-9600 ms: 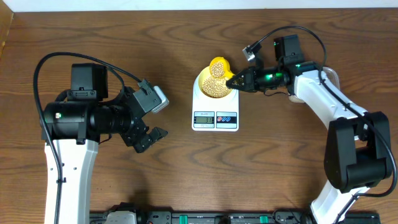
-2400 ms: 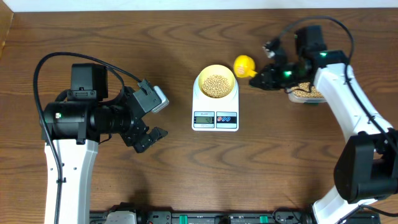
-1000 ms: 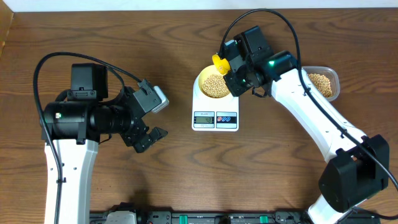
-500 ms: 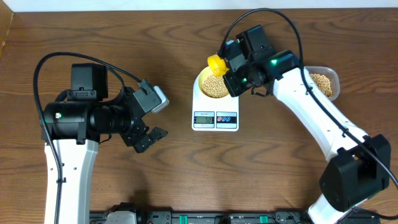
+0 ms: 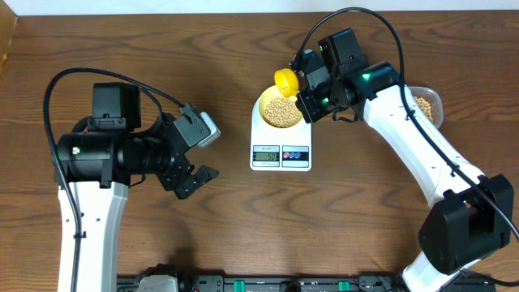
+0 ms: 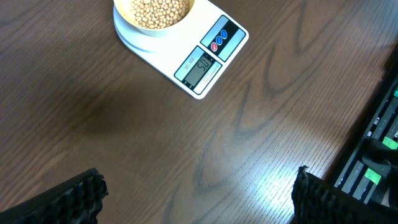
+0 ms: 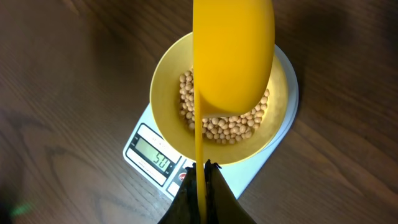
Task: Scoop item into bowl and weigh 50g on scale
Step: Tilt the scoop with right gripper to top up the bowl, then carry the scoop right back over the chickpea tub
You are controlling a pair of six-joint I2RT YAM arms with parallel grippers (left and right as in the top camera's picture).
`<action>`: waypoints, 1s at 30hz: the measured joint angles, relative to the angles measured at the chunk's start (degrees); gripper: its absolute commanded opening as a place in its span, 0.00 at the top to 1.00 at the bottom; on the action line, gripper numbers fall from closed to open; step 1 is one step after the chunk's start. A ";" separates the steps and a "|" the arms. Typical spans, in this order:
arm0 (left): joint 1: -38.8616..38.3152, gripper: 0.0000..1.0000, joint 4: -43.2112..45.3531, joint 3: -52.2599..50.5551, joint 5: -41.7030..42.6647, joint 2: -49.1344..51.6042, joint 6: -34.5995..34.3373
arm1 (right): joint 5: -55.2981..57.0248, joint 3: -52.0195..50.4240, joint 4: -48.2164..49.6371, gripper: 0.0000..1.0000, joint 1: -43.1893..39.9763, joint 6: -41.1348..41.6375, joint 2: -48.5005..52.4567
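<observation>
On the scale [image 6: 180, 50] | bowl [image 7: 163, 106] sits with beans [image 7: 230, 127] | right gripper [image 7: 202, 180] pinches spoon [image 7: 233, 56] handle, spoon over bowl | left gripper [image 6: 199, 196] spread wide, empty, well apart.

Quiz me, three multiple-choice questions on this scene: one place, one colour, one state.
1. Where is the small round pale-yellow bowl?
A on the white flat kitchen scale
B on the bare table
C on the floor
2. The scale's three buttons are:
A green and black
B red and blue
C all white
3. The right gripper is:
A open
B shut on the handle of the bright yellow plastic spoon
C shut on the bowl
Answers: A, it rests on the scale; B, beside the display; B, its jaws pinch the handle.
</observation>
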 measured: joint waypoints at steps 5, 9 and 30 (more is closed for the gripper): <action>0.00 0.02 0.00 0.00 0.00 0.00 0.00 | -0.15 0.00 0.02 0.99 -0.11 0.68 0.00; 0.00 0.02 0.00 0.00 -0.02 0.00 0.00 | -1.95 0.00 0.15 0.99 -0.92 1.27 0.00; 0.00 0.02 0.02 0.00 0.00 0.00 0.00 | 2.73 0.52 -17.66 0.99 -22.43 -0.44 -7.76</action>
